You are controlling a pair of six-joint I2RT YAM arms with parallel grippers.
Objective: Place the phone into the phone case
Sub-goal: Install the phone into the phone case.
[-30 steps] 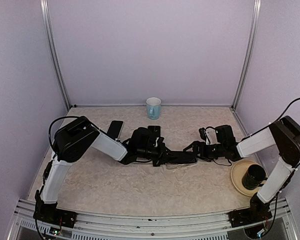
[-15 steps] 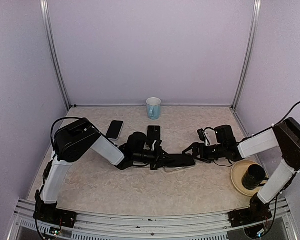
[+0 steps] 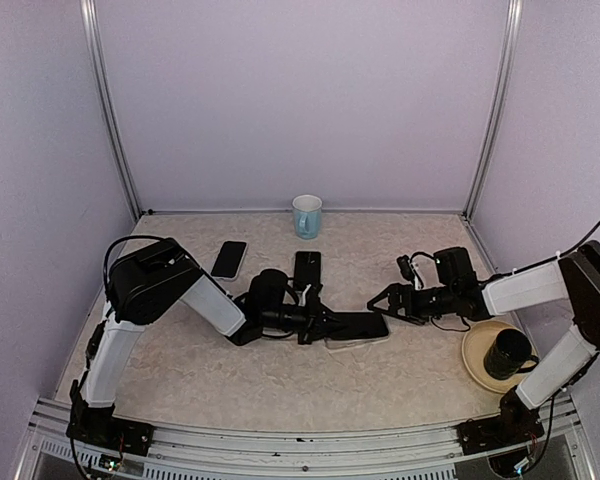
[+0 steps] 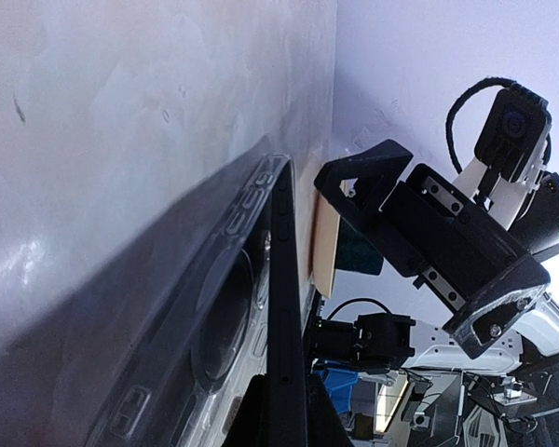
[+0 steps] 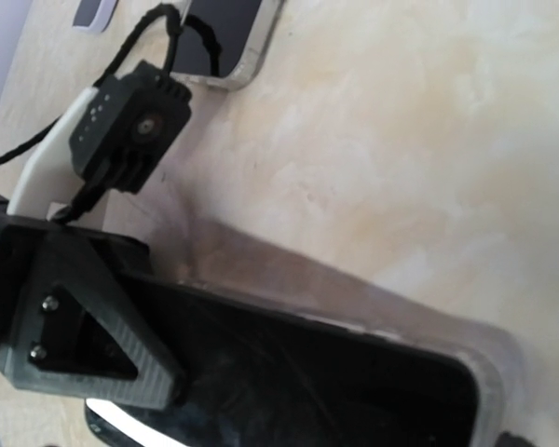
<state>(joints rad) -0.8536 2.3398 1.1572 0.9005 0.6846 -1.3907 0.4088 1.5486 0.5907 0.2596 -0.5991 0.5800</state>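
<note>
Pinching the dark phone (image 3: 352,323) over the clear phone case (image 3: 355,343) from the case's left end, the left gripper (image 3: 315,322) is clamped, while the right gripper (image 3: 383,300) gapes just beyond its right end.

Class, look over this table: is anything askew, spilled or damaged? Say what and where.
The phone, held by the left gripper, lies askew over the clear case at mid-table, with one long edge raised and not fully seated. Nothing looks spilled or broken.

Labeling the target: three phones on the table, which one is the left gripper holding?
The black phone at centre, held by the left gripper over the clear case. The second dark phone and the pale-edged phone lie loose farther back.
</note>
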